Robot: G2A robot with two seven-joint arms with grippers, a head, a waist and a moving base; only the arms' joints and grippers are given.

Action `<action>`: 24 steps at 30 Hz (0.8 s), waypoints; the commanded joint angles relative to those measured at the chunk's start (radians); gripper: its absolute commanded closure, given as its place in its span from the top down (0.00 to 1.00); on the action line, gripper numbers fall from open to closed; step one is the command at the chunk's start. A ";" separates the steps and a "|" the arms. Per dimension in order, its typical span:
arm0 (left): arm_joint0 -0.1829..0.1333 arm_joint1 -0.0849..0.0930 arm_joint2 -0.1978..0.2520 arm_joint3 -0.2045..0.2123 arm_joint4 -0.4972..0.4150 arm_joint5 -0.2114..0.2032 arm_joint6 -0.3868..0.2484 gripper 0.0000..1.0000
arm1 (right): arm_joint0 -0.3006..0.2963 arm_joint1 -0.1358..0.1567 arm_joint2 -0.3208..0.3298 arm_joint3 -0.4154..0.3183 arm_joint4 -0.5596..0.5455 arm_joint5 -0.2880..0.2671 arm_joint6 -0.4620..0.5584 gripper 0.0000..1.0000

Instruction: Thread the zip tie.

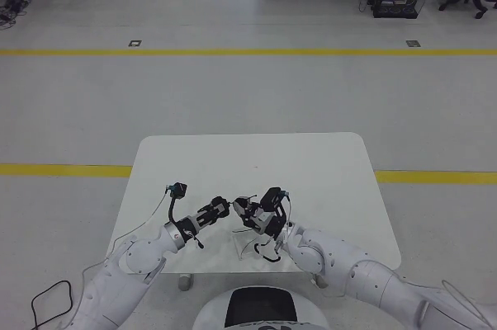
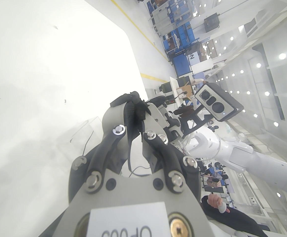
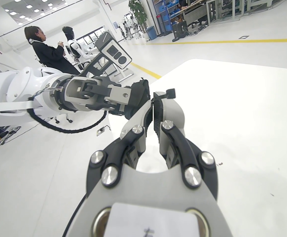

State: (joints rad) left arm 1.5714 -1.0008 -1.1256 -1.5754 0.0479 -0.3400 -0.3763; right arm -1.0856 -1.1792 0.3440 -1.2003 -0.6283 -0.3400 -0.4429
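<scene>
Because the two grippers meet tip to tip above the front of the table (image 1: pixel 331 165), there is little room for error. The left gripper (image 1: pixel 221 205) has its black pads pressed together. The zip tie (image 2: pixel 129 152) shows there as a thin black strap running from between the pads back toward the palm; I take this to be the tail end. If that pinch sits far from the tail's tip, the free length can bow or twist when it is pushed. The tip then goes beside the slot instead of through it.

Between the two grippers the gap is very small (their padded tips look nearly touching in the right wrist view). A slightly wrong angle could knock one finger against another and nudge the tie out of line.

The right gripper (image 3: pixel 153 110) is clamped on the tie just behind its square head (image 3: pixel 170 93), which sticks out past the fingertips over the table. That hold looks narrow. A push from the tail could swivel the head between the pads and turn the slot away, or pull it free altogether. Should either grip slip, the tie would drop to the table near the clear plastic piece (image 1: pixel 247 247) lying close by, and would need picking up again.
</scene>
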 commanded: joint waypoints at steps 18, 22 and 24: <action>0.000 0.000 0.000 0.000 0.000 0.000 0.000 0.00 | 0.008 -0.008 -0.006 0.018 0.000 0.000 -0.012 0.00; 0.000 0.000 0.000 0.000 0.000 0.000 0.000 0.00 | 0.009 -0.010 -0.007 0.021 -0.001 0.000 -0.014 0.00; 0.000 0.000 0.000 0.000 0.000 0.000 0.000 0.00 | 0.009 -0.010 -0.007 0.021 -0.001 0.000 -0.014 0.00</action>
State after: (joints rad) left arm 1.5714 -1.0008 -1.1256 -1.5754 0.0479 -0.3400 -0.3763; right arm -1.0763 -1.1893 0.3371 -1.1792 -0.6296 -0.3400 -0.4569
